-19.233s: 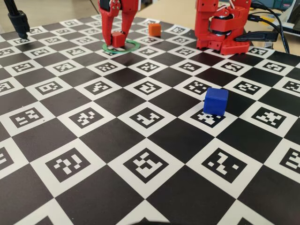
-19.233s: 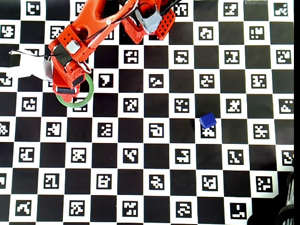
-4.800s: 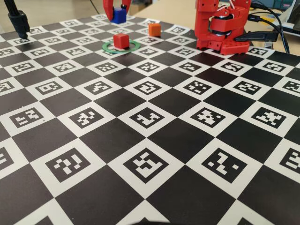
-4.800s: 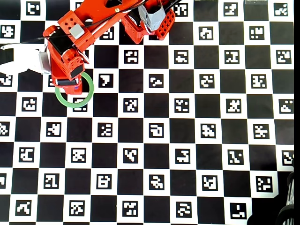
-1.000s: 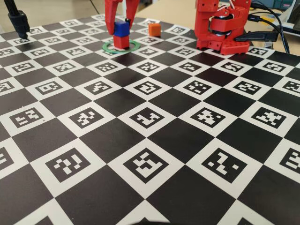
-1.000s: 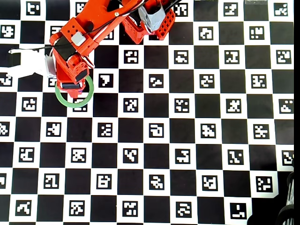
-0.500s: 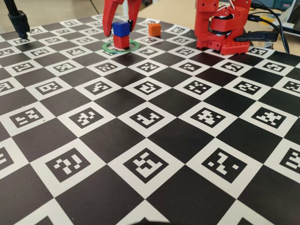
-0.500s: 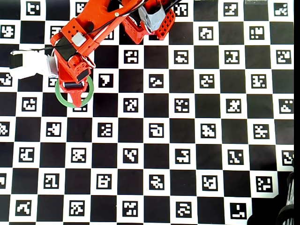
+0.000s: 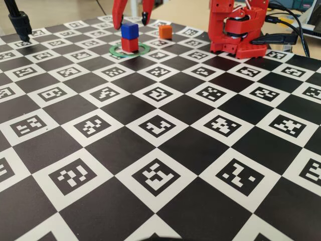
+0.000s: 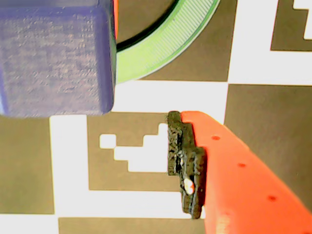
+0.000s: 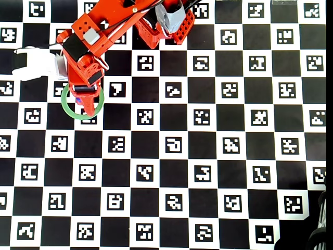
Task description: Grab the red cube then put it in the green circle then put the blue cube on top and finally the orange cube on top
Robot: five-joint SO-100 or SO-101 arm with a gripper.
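Red two-finger gripper (image 9: 131, 17) seen spread open above stack, nothing held. Thin flat green ring (image 9: 142, 48) laid on checkerboard, small matte red cube (image 9: 130, 44) set inside it. Small deep-blue cube (image 9: 129, 30) stacked on red cube. Small orange cube (image 9: 165, 31) placed apart, right of ring in fixed view.

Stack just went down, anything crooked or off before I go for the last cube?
Nothing stands out. The blue cube sits squarely on the red cube inside the green circle; the gripper is open above it, and the orange cube waits behind.
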